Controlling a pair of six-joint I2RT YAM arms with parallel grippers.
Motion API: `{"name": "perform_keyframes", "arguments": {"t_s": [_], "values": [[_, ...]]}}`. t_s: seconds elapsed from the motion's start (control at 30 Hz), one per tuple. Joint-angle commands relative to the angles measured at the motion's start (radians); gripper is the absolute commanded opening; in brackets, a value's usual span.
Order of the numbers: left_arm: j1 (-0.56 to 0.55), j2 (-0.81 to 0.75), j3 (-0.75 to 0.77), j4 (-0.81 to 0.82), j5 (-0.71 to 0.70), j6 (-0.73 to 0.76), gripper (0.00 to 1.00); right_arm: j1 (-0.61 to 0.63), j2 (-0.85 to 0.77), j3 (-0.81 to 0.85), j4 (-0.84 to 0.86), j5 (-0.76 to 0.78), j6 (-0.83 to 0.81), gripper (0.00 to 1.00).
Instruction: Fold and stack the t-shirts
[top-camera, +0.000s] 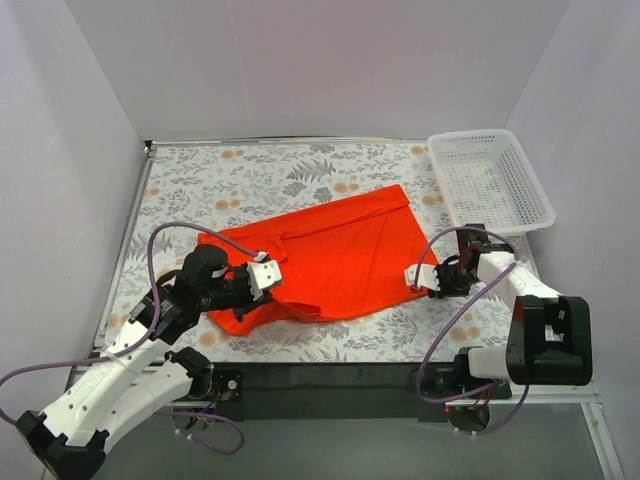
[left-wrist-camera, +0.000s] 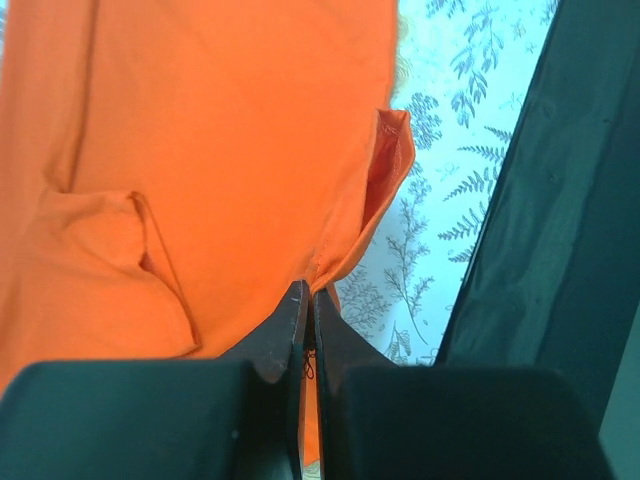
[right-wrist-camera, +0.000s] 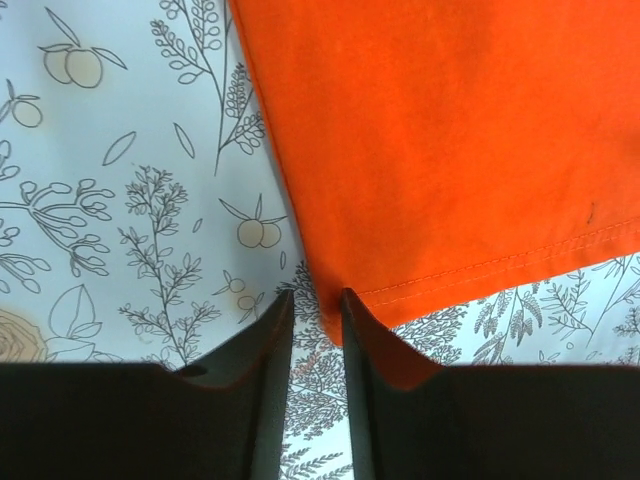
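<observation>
1. The t-shirt (top-camera: 340, 255) lies spread on the tabletop (top-camera: 250, 170). Its long axis runs slantwise from my near left toward the far right.
2. My right jaws sit at its near right corner. In the right wrist view the tip of that corner lies dead ahead, right at the mouth. The hem (right-wrist-camera: 520, 262) runs off to the right and the side edge climbs away from me.
3. Those right jaws stand narrowly apart. The printed tabletop shows through the gap, so they have not closed on cloth.
4. My left jaws are pinched shut on the t-shirt's near left edge, with a tuck of cloth gathered at the tips. The sleeve (left-wrist-camera: 100, 260) lies doubled over just to their left.
5. As I judge it, the coming move turns on that corner staying between my right tips. Only the very point of it reaches in, so a close here may catch little cloth and slip.
6. The basket (top-camera: 468, 136) stands well apart at the far right, beyond my right arm. Nothing lies between the jaws and the cloth.
7. A purple cable (top-camera: 440, 238) loops near my right wrist, and it might snag.
</observation>
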Motion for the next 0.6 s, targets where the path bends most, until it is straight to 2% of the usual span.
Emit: {"name": "perform_keyframes", "arguments": {"t_s": [0.0, 0.1, 0.27, 0.4, 0.57], "values": [[-0.004, -0.038, 0.06, -0.006, -0.033, -0.005, 0.0, -0.016, 0.048, 0.016, 0.013, -0.018, -0.023, 0.27], [-0.004, -0.039, 0.074, -0.008, -0.045, 0.004, 0.0, -0.016, 0.051, 0.034, 0.009, -0.054, -0.003, 0.02], [-0.004, 0.016, 0.105, -0.009, -0.064, 0.066, 0.0, -0.016, 0.02, 0.122, -0.045, -0.117, 0.01, 0.01], [-0.004, 0.118, 0.141, -0.044, -0.058, 0.08, 0.0, -0.017, 0.09, 0.267, -0.145, -0.197, 0.022, 0.01], [-0.003, 0.137, 0.148, 0.008, -0.114, 0.103, 0.0, -0.017, 0.199, 0.426, -0.157, -0.274, 0.154, 0.01]]}}
